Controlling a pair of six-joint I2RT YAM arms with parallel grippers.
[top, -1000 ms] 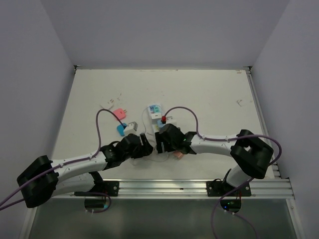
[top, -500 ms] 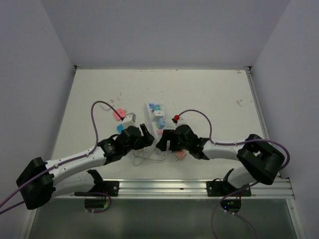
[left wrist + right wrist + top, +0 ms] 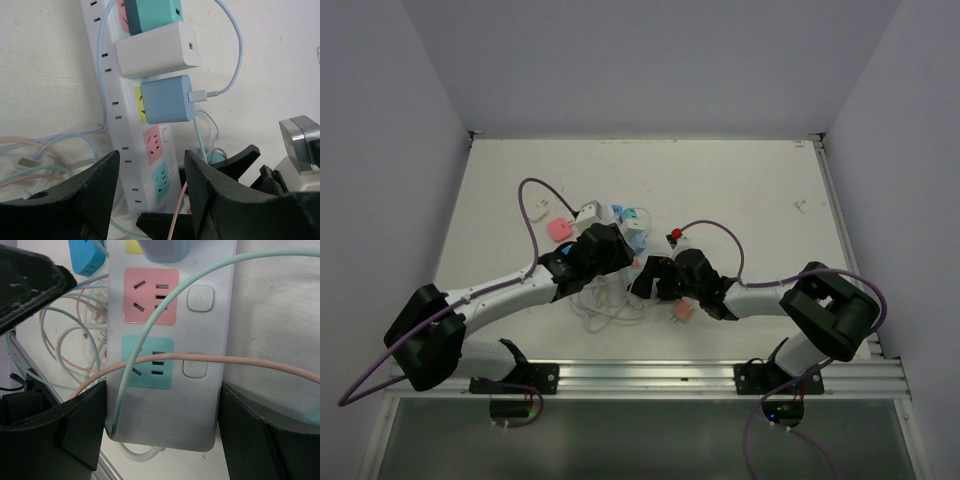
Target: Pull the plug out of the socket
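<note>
The socket (image 3: 131, 165) is a long white strip with pastel outlet faces, seen also as the socket (image 3: 170, 405) and the socket (image 3: 638, 262). Three plugs sit in it: teal plug (image 3: 152, 14), white plug (image 3: 157, 50) and blue plug (image 3: 167, 102) with a pale blue cable. My left gripper (image 3: 152, 155) is open above the strip, just short of the blue plug, holding nothing. My right gripper (image 3: 162, 390) is shut on the strip's near end, its fingers (image 3: 82, 415) pressed against both long sides. In the top view the left gripper (image 3: 610, 248) and right gripper (image 3: 646, 278) almost meet.
Thin teal, peach and white cables (image 3: 75, 340) loop over and beside the strip. A pink plug (image 3: 560, 229), a white cube (image 3: 588, 212) and a peach plug (image 3: 682, 311) lie loose on the table. Purple arm cables (image 3: 705, 226) arch above.
My left arm has swung away from the near edge, over the strip, its jaws widening then narrowing. The right gripper keeps its hold on the strip's end.
</note>
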